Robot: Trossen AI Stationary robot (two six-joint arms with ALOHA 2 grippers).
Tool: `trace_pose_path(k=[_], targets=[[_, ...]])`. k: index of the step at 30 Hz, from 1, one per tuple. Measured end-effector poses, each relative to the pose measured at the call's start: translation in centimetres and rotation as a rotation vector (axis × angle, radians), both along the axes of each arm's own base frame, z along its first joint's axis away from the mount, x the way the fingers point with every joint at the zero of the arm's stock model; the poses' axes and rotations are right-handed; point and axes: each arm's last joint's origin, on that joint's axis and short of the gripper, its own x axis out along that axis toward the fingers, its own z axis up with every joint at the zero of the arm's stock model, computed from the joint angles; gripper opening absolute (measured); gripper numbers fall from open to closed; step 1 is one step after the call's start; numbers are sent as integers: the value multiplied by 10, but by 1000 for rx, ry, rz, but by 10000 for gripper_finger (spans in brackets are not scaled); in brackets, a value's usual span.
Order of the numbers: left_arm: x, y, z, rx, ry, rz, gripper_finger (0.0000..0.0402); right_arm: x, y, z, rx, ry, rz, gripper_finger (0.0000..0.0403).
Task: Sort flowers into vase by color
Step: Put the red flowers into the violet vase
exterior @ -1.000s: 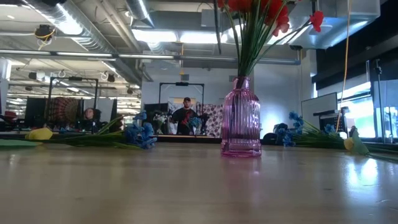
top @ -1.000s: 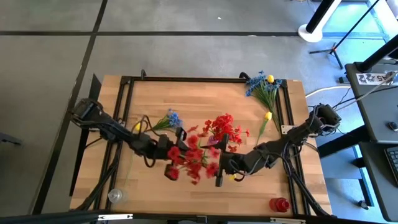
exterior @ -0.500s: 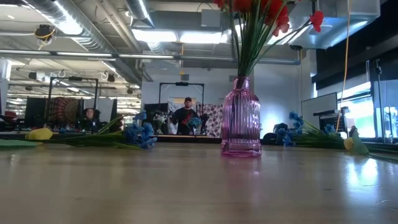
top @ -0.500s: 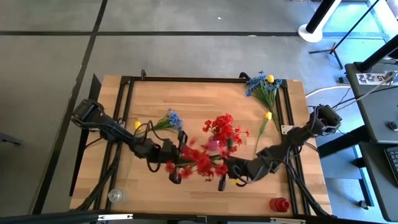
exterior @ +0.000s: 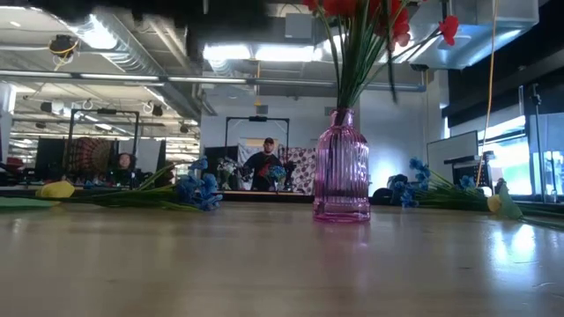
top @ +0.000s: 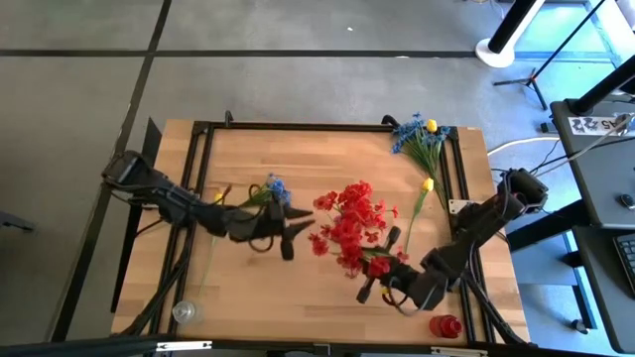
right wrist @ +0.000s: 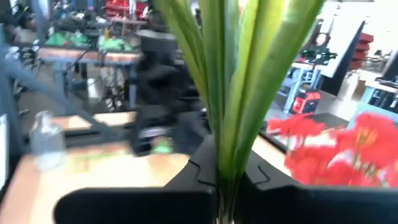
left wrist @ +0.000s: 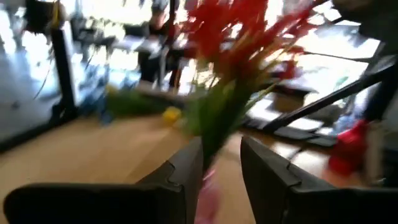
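I see the red flowers (top: pixel 347 226) bunched mid-table, green stems (right wrist: pixel 227 93) upright, my right gripper (top: pixel 375 288) clamped on them, my left gripper (top: pixel 288 236) parted and empty just beside, pink vase (exterior: pixel 342 167) hidden from above by blossoms, left wrist view blurred.

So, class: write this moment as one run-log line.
left hand: open, near pink vase | right hand: shut on red sprig | vase: holds red flowers | blue and yellow flowers: on table
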Motion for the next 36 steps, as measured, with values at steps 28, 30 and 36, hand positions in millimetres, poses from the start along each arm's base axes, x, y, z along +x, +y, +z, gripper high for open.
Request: trace_pose_path(k=[28,30,36], targets=[[76,43,-110,28,248,21,80,-15,-8,6,59,25,97,8],[75,35,-110,29,245,7,80,-12,-12,7,45,25,66,14],[70,9,-110,18,235,-38,80,-2,-26,7,42,27,25,15]])
